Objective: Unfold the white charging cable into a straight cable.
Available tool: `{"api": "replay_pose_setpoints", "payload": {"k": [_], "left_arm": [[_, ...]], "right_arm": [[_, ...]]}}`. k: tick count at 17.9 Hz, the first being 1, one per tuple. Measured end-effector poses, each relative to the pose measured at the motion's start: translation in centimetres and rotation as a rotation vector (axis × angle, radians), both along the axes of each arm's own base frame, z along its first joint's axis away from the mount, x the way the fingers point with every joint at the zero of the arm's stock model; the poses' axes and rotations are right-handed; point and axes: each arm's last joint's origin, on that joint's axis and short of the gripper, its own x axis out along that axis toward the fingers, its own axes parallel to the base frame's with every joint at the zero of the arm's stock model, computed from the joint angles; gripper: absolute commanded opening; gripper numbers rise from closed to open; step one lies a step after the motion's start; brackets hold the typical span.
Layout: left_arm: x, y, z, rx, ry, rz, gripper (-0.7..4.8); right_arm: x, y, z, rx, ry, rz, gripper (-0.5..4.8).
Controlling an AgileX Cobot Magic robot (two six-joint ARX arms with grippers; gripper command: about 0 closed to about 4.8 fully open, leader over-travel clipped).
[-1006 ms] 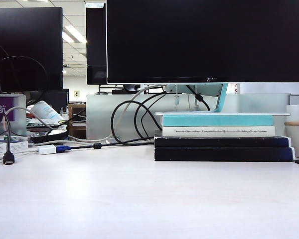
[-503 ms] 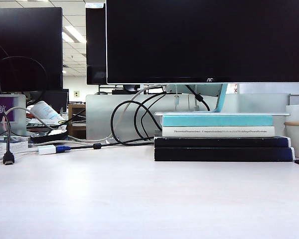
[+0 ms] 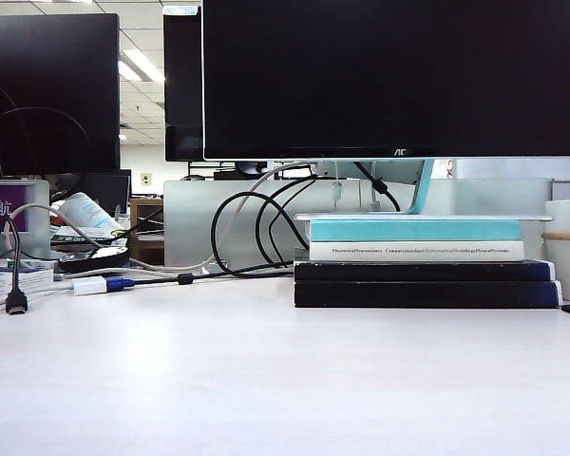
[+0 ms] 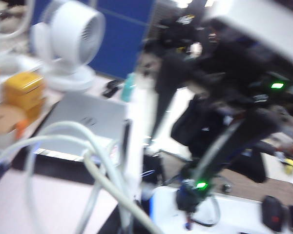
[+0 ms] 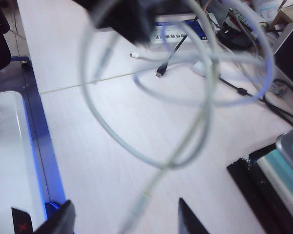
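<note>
desk unchanged | left end effector unseen, closed | right end effector apart, white charging cable looped

Exterior camera low, facing monitor; wrist cameras airborne.

We've got the flat white desk up front with a stack of four books on its right, under the big black monitor. Tangled black cables sit left of the stack, and the small white adapter block is further left.
</note>
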Motion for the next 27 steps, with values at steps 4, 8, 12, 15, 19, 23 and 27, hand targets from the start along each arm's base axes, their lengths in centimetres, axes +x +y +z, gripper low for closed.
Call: {"api": "replay_pose_setpoints", "payload": {"k": [4,8,12,15,19,23,27], "left_arm": [[-0.4,0.1,0.2,-0.038,0.013,-0.132,-0.06],[-0.8,0.3,-0.7,0.002,0.101,-0.174,-0.06],[-0.6,0.3,-1.3,0.072,0.082,-0.039,-0.06],[-0.4,0.4,-1.9,0.141,0.063,0.062,-0.06],[-0.4,0.3,-1.6,0.110,0.073,0.021,-0.06],[-0.7,0.3,-1.6,0.088,0.104,-0.048,-0.06],[-0.8,0.5,-2.6,0.164,0.101,-0.012,-0.06]], "right_arm": [[0.5,0.2,-0.5,-0.049,-0.032,-0.062,2.69],[0.7,0.4,0.1,-0.002,-0.078,-0.064,2.69],[0.7,0.4,0.4,0.012,-0.090,-0.063,2.70],[0.5,0.7,0.6,0.088,-0.038,0.033,2.74],[2.0,2.3,0.1,0.081,-0.019,0.036,3.51],[3.2,3.4,-0.8,0.018,-0.024,0.014,3.50],[2.9,3.1,-0.5,0.025,-0.037,0.015,3.50]]}}
